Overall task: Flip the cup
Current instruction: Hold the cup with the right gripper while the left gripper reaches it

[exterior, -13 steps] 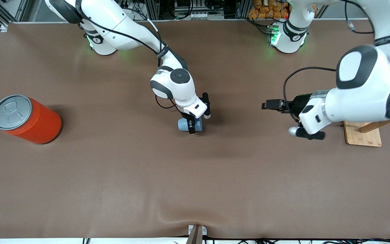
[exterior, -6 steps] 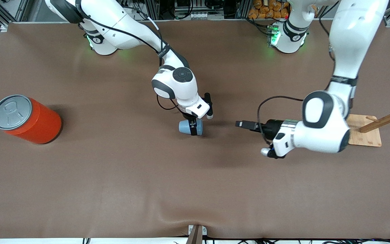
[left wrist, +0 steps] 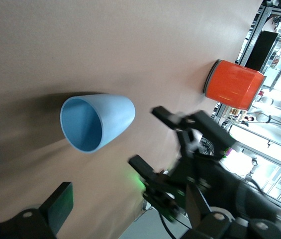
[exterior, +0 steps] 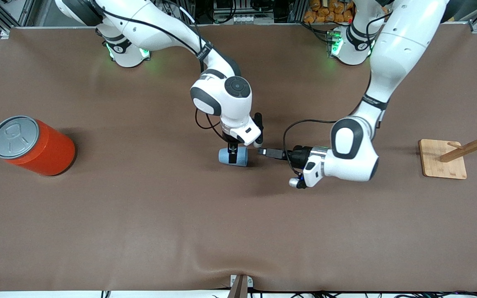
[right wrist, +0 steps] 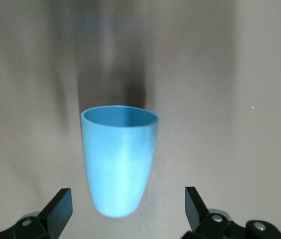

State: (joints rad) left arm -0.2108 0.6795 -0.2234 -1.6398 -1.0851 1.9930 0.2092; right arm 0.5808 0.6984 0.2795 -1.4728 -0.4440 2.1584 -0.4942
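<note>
Because the cup [exterior: 232, 156] lies on its side near the middle of the table, its mouth points toward the left arm's end. The right gripper [exterior: 233, 155] hangs over it, fingers wide apart. The left gripper [exterior: 268, 152] is still approaching the mouth, fingers apart too.

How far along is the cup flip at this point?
Done: nothing yet; the cup lies on its side on the table. In hand: the right gripper hangs open over it, a finger on either side, not clamped; the left gripper is still approaching its mouth. Left: grasping, turning and standing it up.
</note>
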